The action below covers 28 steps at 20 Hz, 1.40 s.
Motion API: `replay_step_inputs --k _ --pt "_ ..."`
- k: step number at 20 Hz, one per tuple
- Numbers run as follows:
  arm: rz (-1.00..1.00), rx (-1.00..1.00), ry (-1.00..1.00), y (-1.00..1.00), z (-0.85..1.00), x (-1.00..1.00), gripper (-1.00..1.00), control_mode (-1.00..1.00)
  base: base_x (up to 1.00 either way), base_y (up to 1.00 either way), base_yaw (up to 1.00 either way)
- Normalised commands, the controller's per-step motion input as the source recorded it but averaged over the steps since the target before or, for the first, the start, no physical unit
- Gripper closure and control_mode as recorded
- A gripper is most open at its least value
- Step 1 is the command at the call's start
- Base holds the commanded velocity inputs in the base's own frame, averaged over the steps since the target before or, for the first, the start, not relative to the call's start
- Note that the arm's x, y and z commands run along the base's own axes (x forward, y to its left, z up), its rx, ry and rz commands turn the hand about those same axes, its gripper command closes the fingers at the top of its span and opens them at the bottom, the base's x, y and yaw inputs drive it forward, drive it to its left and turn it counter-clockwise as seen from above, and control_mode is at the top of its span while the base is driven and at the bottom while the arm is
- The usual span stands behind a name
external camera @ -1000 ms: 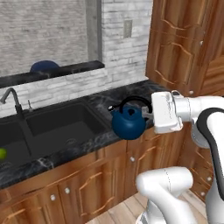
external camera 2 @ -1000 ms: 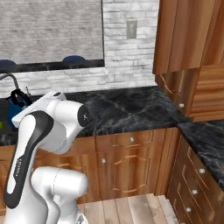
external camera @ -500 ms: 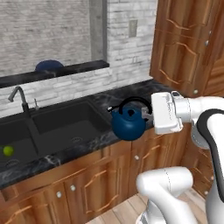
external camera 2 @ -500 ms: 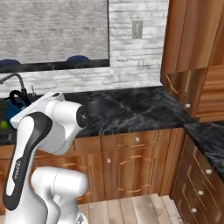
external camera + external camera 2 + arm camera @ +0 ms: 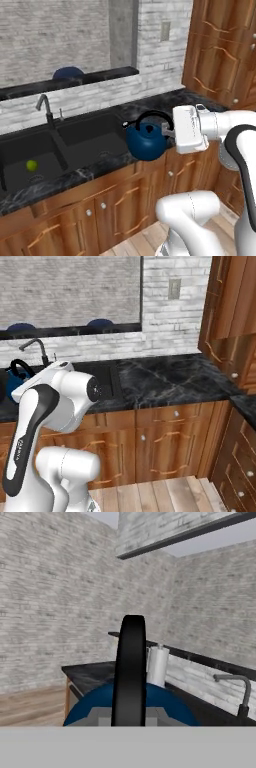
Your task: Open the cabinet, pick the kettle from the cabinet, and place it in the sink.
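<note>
Fingers (image 5: 171,133) clamped on kettle (image 5: 146,142) handle, held above sink (image 5: 75,137) edge

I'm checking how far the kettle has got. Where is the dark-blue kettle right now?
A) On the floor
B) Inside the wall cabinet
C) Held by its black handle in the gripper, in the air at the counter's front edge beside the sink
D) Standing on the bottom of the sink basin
C: the kettle hangs from the gripper, off the counter, just right of the sink.

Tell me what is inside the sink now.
In the sink, a small yellow-green ball lies in the left part. The kettle hides the basin's right corner, so that part cannot be checked.
</note>
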Motion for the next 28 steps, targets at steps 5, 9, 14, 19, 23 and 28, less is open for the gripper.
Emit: replay_step_inputs --k 5,9,14,19,23,28 --pt "0.00 0.00 0.00 0.00 0.00 0.00 1.00 1.00 0.00 0.53 0.11" --pt "0.00 0.00 0.00 0.00 0.00 0.00 1.00 1.00 0.07 0.59 0.11" --pt "0.00 0.00 0.00 0.00 0.00 0.00 1.00 1.00 0.23 0.56 0.08" --pt "0.00 0.00 0.00 0.00 0.00 0.00 1.00 1.00 0.24 0.56 0.11" --pt "0.00 0.00 0.00 0.00 0.00 0.00 1.00 1.00 0.10 0.55 0.29" --pt "0.00 0.00 0.00 0.00 0.00 0.00 1.00 1.00 0.23 0.40 0.39"
